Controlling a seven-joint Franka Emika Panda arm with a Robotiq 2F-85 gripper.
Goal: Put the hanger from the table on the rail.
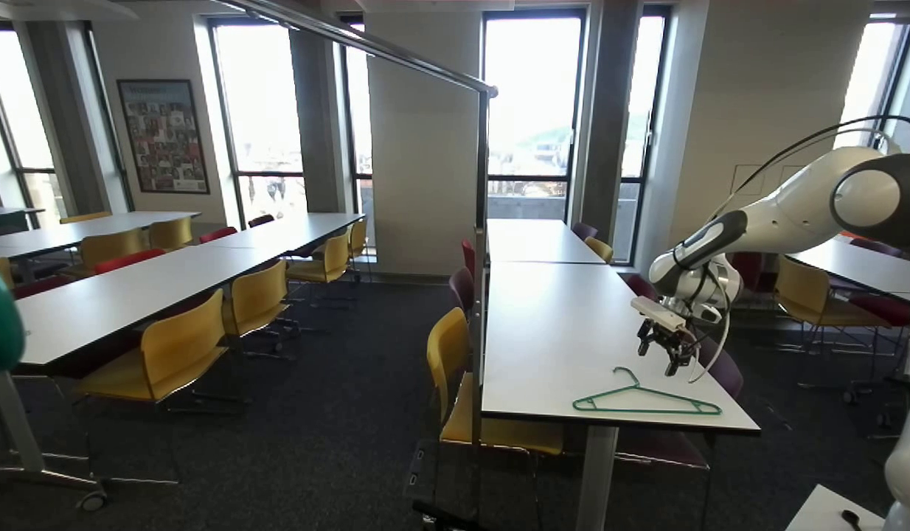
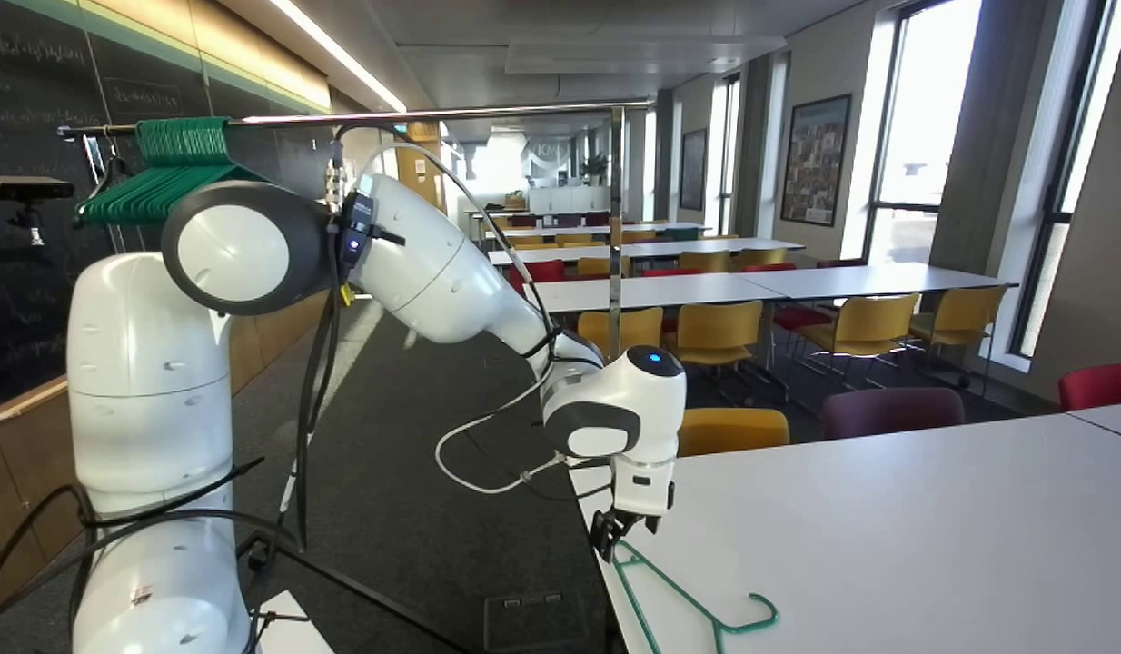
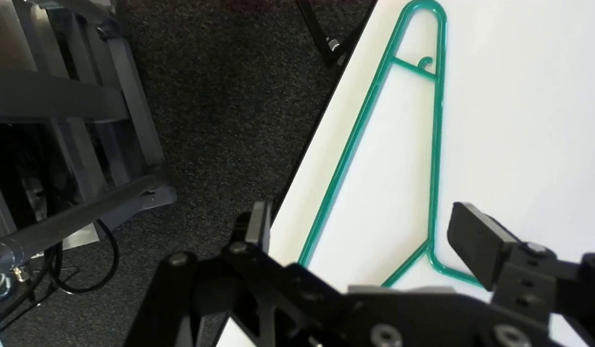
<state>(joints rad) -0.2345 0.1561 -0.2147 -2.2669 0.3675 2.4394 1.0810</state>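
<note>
Gripper (image 3: 361, 214) is spread wide, holding nothing. Hanger (image 3: 436, 144) lies flat just below it, reaching ahead in my wrist view, on the table (image 3: 519, 120) near the end edge. In an exterior view I get white tabletop between fingertips (image 1: 673, 367) and hanger, so I read no contact. Key relation: long bar runs away from the wrist, roughly parallel to that edge, and the finger gap lies across it, so closing should pinch crosswise. Neck (image 3: 429, 244) shows between the fingers, nearer one of them. Hook (image 2: 749, 627) points inboard in an exterior view; its tip is covered in the wrist one. My call: go down on a shoulder by the neck, keep the hook free. Risk: a finger landing on it. Rail (image 2: 524, 112): high, well apart, row of green hangers (image 2: 183, 173) on it.
</note>
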